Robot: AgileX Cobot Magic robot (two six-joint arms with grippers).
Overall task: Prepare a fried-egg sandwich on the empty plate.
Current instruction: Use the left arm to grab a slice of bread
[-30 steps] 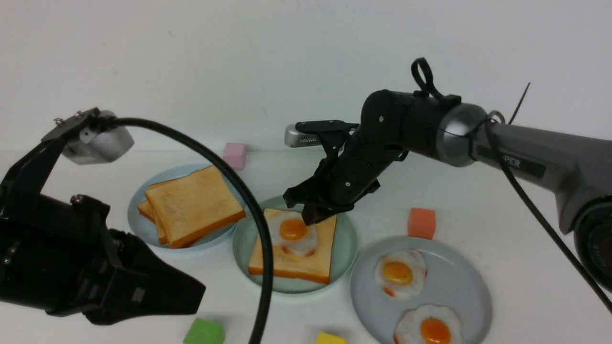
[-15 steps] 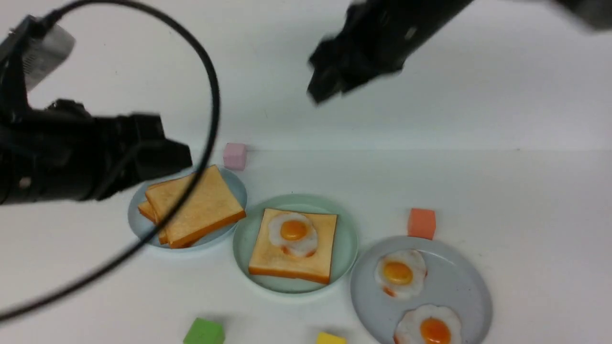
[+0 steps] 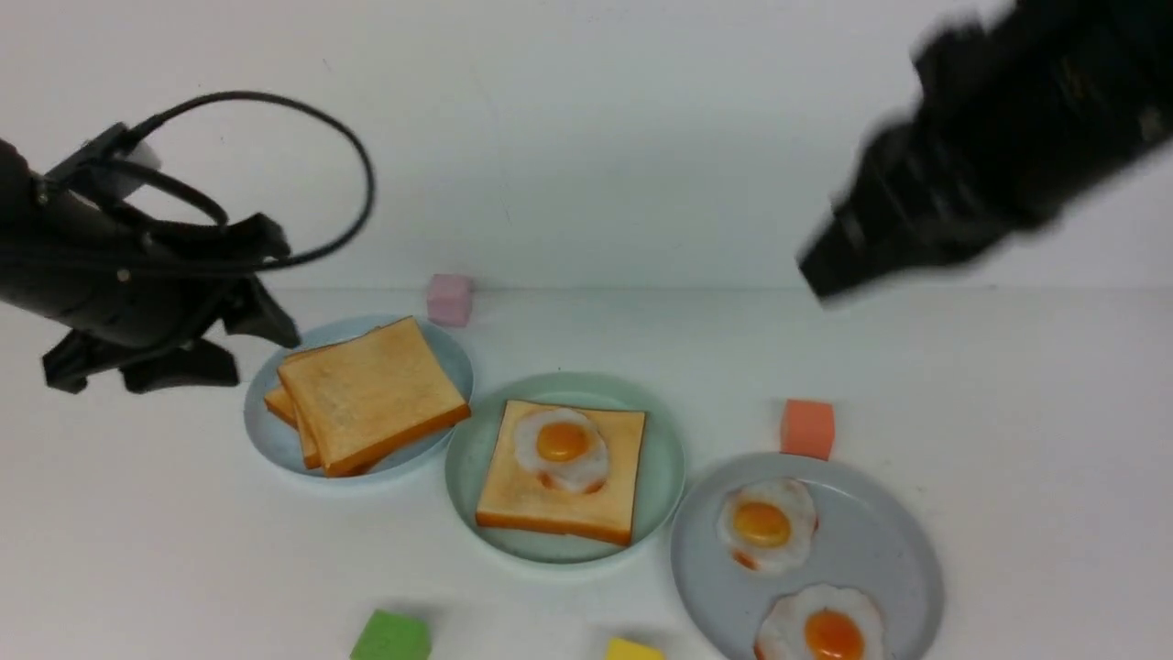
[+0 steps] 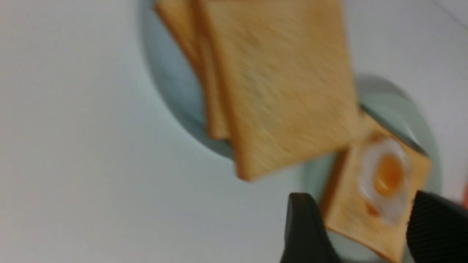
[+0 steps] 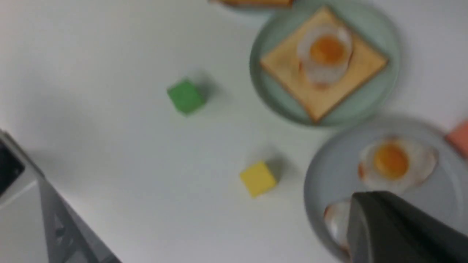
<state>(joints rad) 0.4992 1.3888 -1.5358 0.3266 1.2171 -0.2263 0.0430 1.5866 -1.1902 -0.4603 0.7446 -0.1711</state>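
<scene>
The base is ready. One toast (image 3: pixel 550 500) lies flat on the mint plate (image 3: pixel 667 472) in the middle of the counter (image 3: pixel 1008 440). An egg (image 3: pixel 561 447) lies on it, yolk up, nearer to the far edge of the toast.

The step in hand, I judge, is to fetch the covering slice. The left gripper (image 3: pixel 264 360) hangs with jaws wide and empty, just beside the blue plate (image 3: pixel 261 431), where the top toast (image 3: pixel 371 390) lies. The right gripper (image 3: pixel 825 266) is high and well apart. It is blurred, and its jaws seem closed on nothing.

The top toast is square, so it has no true long axis. It lies flat and turned, with one corner toward the mint plate. The next move calls for gripping it by a free edge, then turning it to match the toast below.
</scene>
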